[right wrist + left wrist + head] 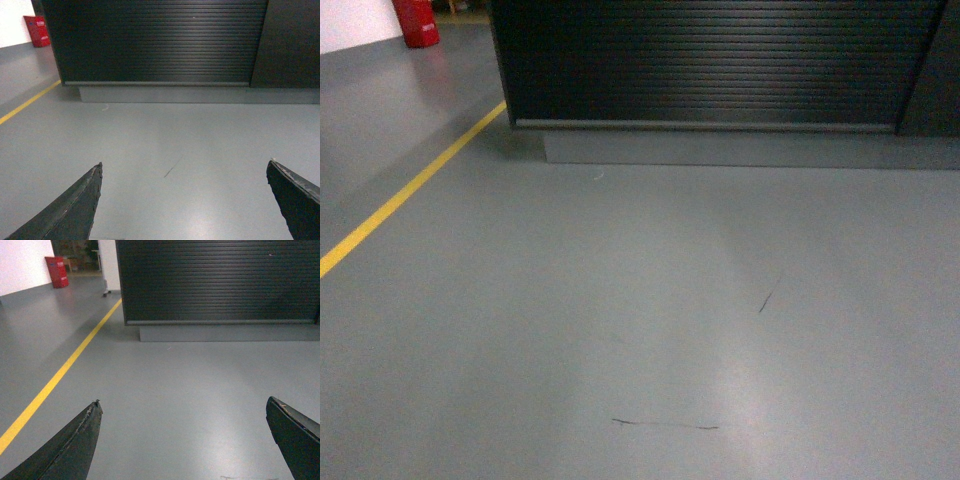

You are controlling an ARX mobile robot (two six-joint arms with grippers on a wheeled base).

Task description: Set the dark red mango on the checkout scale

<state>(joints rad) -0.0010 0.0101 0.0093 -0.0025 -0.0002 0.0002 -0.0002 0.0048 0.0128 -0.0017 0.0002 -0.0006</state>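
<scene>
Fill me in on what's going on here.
Nothing is being handled yet. The robot faces the checkout, of which only the ribbed black front shows, across bare grey floor. Both grippers, left and right, are open and empty, pointing at the counter. No mango or scale is in view; the countertop is out of frame. A yellow line runs along the floor to the left, and a red object stands by the far wall.

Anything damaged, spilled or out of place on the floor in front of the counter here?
Nothing spilled or broken. Only thin dark scuff lines on the grey floor: one near the bottom, one further right. The counter front looks intact. Both pincers, left and right, are open and empty.
</scene>
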